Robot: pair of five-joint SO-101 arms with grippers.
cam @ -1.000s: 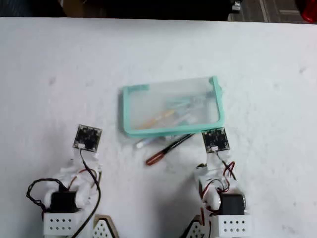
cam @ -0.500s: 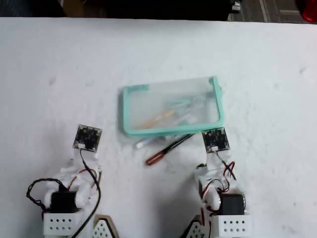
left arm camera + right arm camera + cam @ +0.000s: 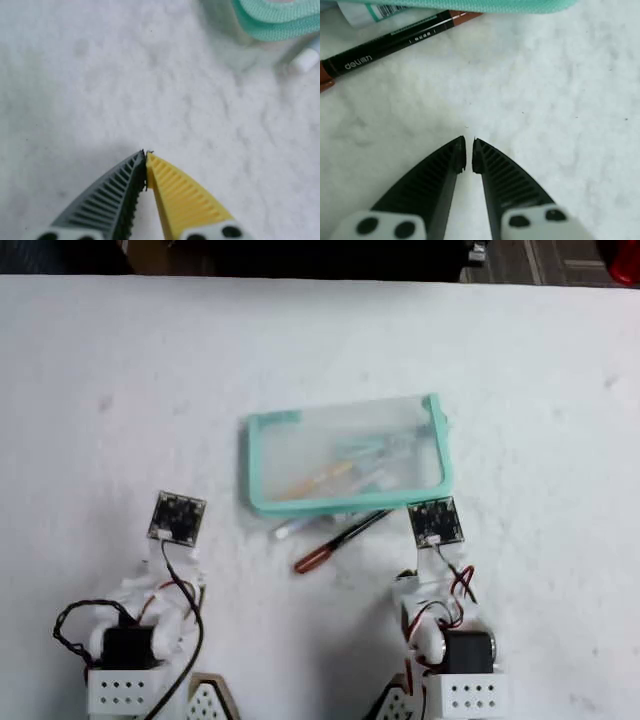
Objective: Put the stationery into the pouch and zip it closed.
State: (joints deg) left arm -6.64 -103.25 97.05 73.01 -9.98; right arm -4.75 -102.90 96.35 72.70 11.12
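Pouch: translucent with a teal border, lying flat on the white counter; zipped or open, cannot tell.
Inside the pouch: several pieces of stationery dimly seen through the wall, among them an orange-and-white stick and some pale blue pieces.
Black pen: outside the pouch, lying slantwise along its near long edge; brown-red cap end pointing away from the pouch, other end right up against the teal border.
White-tipped pen: also outside, just beside the black pen, at the pouch's near edge, far end hidden under the border.
Left gripper: one grey finger and one yellow, pressed together at the tips, holding nothing; over bare counter on the near side of the pouch, close to its left corner yet apart from it.
Right gripper: two black fingers drawn almost together, a mere sliver between the tips, nothing held; over bare counter just short of the pouch's near right corner, near the black pen, not touching it.
Arms: both on the near side of the pouch, the two loose pens between them.
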